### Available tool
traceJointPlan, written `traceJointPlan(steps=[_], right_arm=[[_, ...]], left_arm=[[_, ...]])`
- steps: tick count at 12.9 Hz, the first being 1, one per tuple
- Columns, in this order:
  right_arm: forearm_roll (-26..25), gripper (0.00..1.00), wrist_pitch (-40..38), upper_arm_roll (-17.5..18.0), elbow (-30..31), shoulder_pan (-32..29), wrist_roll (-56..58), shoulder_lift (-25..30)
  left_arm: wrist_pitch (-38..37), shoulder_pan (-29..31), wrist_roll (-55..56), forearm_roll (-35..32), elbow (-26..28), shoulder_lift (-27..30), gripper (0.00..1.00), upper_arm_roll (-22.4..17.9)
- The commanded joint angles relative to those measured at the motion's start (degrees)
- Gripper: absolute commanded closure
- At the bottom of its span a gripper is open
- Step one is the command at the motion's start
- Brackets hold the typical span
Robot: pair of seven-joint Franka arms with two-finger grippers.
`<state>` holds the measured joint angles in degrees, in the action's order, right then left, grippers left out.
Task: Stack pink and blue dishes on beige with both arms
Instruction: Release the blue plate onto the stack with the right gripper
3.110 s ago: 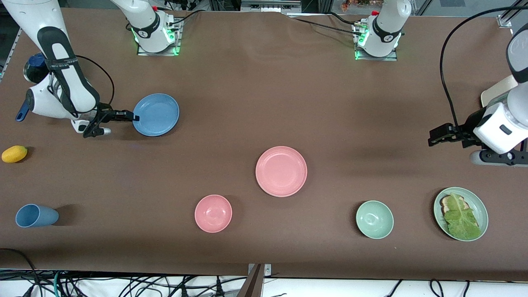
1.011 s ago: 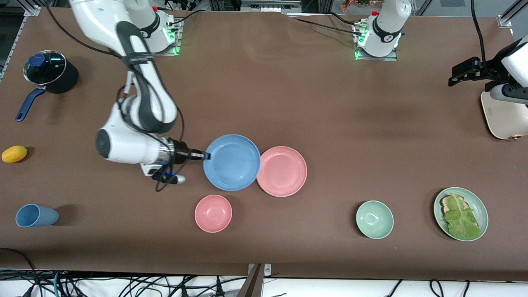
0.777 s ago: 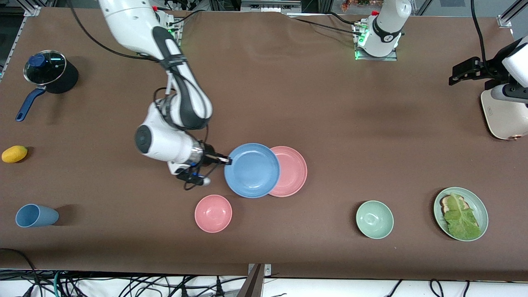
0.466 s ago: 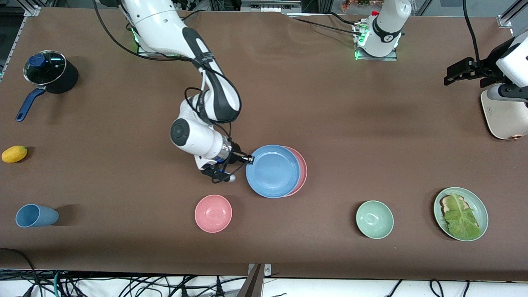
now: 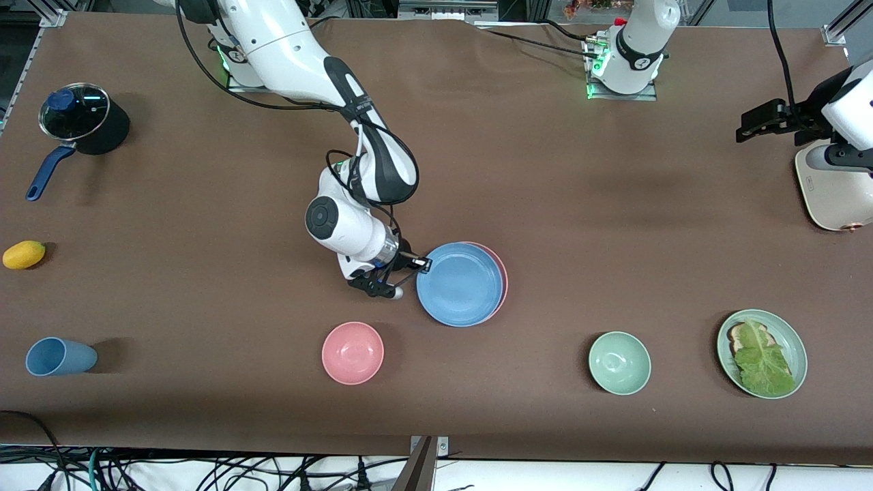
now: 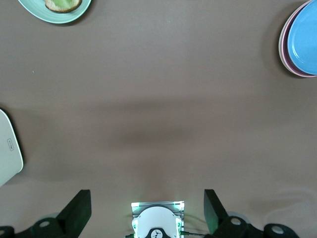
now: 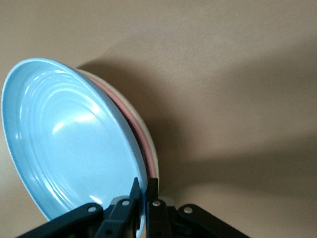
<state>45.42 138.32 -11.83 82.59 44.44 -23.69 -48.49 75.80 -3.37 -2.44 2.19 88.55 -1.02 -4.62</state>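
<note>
My right gripper [image 5: 423, 263] is shut on the rim of the light blue plate [image 5: 460, 284]. The plate lies tilted over the salmon pink plate [image 5: 504, 283] at mid-table, and only a thin pink crescent shows toward the left arm's end. In the right wrist view the gripper [image 7: 142, 181] pinches the blue plate [image 7: 69, 148]. The pink rim [image 7: 130, 130] lies under it, with a pale cream edge [image 7: 148, 144] just outside. I cannot tell whether that edge is the beige plate, and no beige plate shows in the front view. My left gripper [image 5: 749, 127] waits open in the air beside the toaster.
A pink bowl [image 5: 352, 352], a green bowl [image 5: 619, 362] and a green plate with toast and lettuce [image 5: 762, 353] lie nearer the front camera. A blue cup [image 5: 60, 356], a yellow fruit [image 5: 24, 254] and a lidded pot [image 5: 82, 123] sit at the right arm's end. The cream toaster [image 5: 835, 194] is at the left arm's end.
My right arm carried the blue plate from the right arm's end across to over the pink plate, covering it more each frame. The left gripper rose beside the toaster, then held still.
</note>
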Motion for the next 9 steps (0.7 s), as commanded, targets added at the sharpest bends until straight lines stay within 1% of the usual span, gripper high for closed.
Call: traceJointPlan(steps=[1,2,3,6,7,9], right_arm=[[-1.98,0.0,-0.06,-0.3,-1.9,0.46,0.13,0.14],[-4.96,0.0,-0.85,-0.65,-1.38,0.3,0.13,1.45],[-5.25,0.0,-2.94,-1.26,-0.68,0.21,0.13,2.86],[-6.22,0.0,-11.99,-7.66,-0.59,0.29,0.31,5.85],[-6.92,0.0,-16.54,-10.56,-0.41,0.29,0.48,7.51],[-10.86,0.0,-26.47,-16.8,-0.5,0.29,0.48,11.02]], left_arm=[[0.05,0.55,-1.52,1.68,0.49,0.4,0.0,-0.21],[0.05,0.55,-1.52,1.68,0.31,0.4,0.0,-0.13],[0.05,0.55,-1.52,1.68,0.22,0.4,0.0,-0.12],[0.14,0.55,-1.52,1.68,0.05,-0.04,0.0,-0.12],[0.14,0.64,-1.6,1.68,0.05,-0.12,0.0,-0.12],[0.14,0.64,-1.61,1.68,-0.13,-0.39,0.0,-0.12]])
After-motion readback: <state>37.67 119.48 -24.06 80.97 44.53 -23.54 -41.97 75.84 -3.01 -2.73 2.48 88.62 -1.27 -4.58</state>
